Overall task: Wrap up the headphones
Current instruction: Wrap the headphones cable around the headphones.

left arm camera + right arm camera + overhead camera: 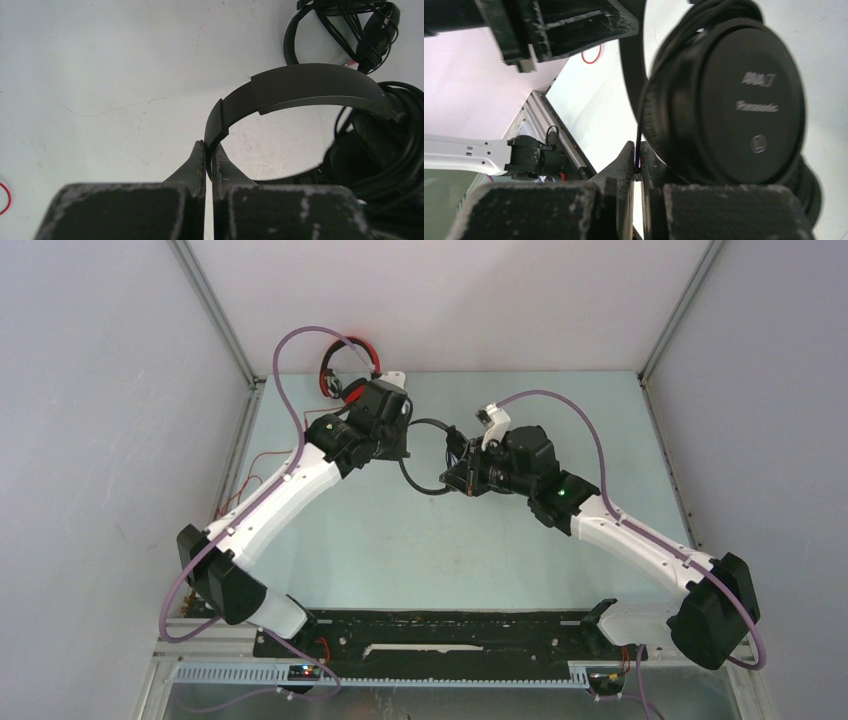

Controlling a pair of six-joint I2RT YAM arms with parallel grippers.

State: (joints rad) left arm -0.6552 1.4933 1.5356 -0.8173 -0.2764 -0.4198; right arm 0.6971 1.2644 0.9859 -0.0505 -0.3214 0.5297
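Currently I am viewing the table (420, 540), with the black headset (418, 485) held in the air between both arms, the red headset (375, 358) at the far edge and a second black headset (345, 25) lying nearby. My left gripper (207, 150) is pinching the middle of the headband (300, 82), fingers pressed together. My right gripper (638, 160) is pinching the thin cable (638, 145) beside the ear cup (734, 100).
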